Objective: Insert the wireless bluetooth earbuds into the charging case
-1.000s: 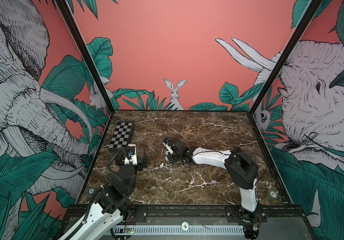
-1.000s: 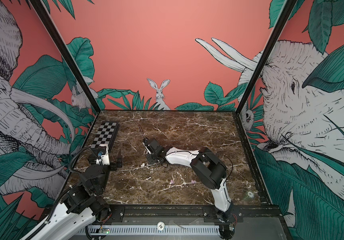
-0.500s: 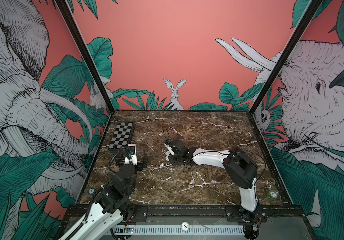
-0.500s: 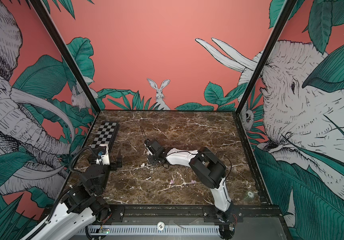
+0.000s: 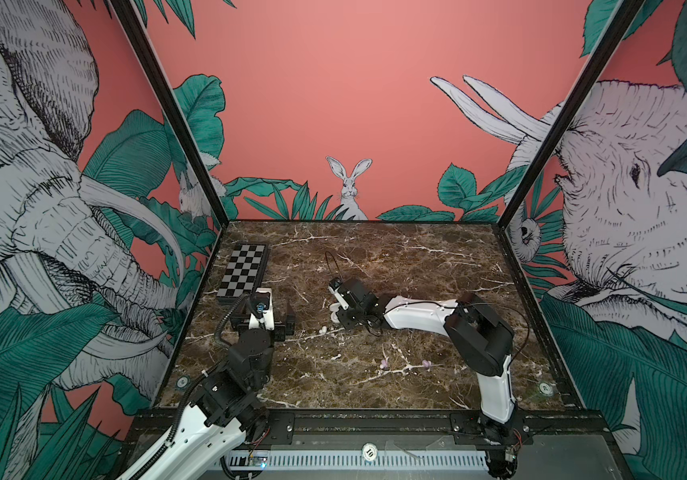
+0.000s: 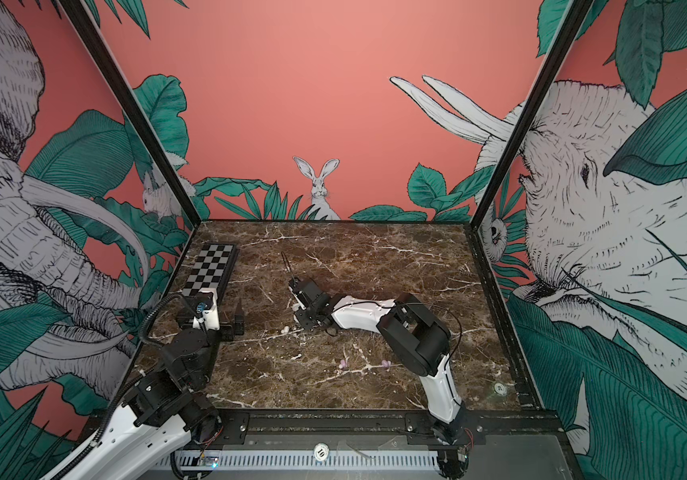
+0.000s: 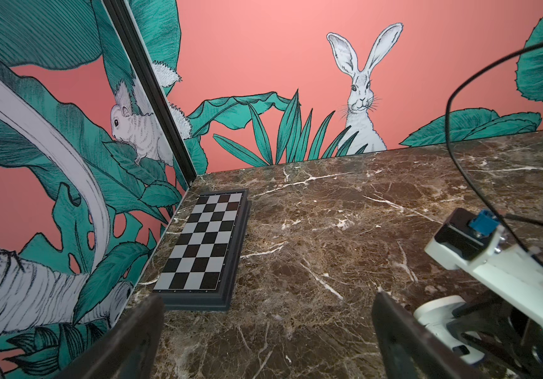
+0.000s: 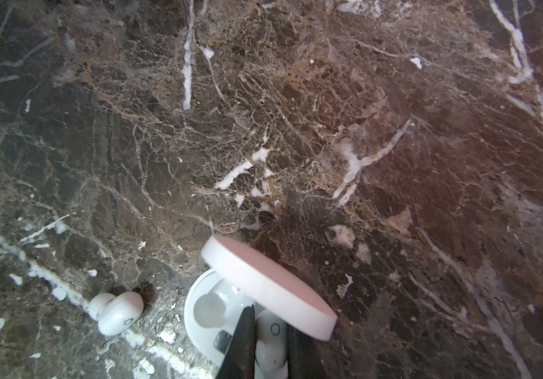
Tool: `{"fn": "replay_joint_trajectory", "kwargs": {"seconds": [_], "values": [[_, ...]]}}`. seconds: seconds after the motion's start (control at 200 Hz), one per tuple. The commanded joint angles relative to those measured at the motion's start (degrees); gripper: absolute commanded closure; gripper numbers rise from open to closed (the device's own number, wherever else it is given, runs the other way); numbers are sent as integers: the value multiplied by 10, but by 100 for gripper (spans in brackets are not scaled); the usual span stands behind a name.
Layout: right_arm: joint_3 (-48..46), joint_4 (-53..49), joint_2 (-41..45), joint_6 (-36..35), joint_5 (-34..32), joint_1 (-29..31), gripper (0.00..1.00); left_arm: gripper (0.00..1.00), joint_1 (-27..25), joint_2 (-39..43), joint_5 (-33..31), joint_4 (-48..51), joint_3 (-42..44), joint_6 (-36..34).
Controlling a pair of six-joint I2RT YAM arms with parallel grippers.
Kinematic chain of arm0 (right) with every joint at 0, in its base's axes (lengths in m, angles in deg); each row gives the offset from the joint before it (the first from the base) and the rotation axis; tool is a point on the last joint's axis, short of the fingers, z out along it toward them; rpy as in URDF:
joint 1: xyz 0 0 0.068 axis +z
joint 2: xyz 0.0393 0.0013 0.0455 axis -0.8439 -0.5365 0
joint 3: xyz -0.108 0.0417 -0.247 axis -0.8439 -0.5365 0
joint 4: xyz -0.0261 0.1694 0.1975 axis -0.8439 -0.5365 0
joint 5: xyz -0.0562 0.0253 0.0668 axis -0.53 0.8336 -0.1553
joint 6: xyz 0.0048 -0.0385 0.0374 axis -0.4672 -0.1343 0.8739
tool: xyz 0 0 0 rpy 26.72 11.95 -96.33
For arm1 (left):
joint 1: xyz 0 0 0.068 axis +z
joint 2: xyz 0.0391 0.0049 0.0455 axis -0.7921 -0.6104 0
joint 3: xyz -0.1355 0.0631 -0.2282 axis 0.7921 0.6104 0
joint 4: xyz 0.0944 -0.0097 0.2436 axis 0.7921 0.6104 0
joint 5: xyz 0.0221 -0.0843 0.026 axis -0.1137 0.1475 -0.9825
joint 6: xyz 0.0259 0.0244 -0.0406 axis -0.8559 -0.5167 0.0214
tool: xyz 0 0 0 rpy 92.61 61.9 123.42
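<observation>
The white charging case (image 8: 198, 325) lies open on the marble with its lid (image 8: 263, 285) raised. My right gripper (image 8: 270, 325) is shut on a white earbud (image 8: 271, 354), held at the case's slot beside an empty round slot (image 8: 209, 308). A second white earbud (image 8: 116, 311) lies on the table just beside the case, also in both top views (image 5: 323, 330) (image 6: 285, 330). Two lilac earbuds (image 5: 383, 363) (image 5: 425, 363) lie nearer the front. In both top views the right gripper (image 5: 338, 311) (image 6: 298, 309) is low over the case (image 5: 334, 319). My left gripper (image 5: 269, 316) (image 7: 265, 315) stands open and empty at the left.
A folded chessboard (image 5: 244, 272) (image 7: 204, 242) lies along the left wall at the back. The enclosure walls close off the left, back and right. The right arm's cable (image 5: 333, 266) loops up behind its wrist.
The right arm has shifted very slightly at the case. The left arm has not moved.
</observation>
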Motion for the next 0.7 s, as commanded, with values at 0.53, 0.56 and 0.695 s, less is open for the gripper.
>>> {"fn": "replay_joint_trajectory", "kwargs": {"seconds": [0.53,0.56,0.695], "values": [[-13,13,0,8,-1,-4,84,1,5,-1,0,-17,6,0],[-13,12,1,9,-1,-4,84,1,5,-1,0,-17,6,0],[-13,12,3,11,0,-4,80,1,5,-1,1,-17,6,0]]}}
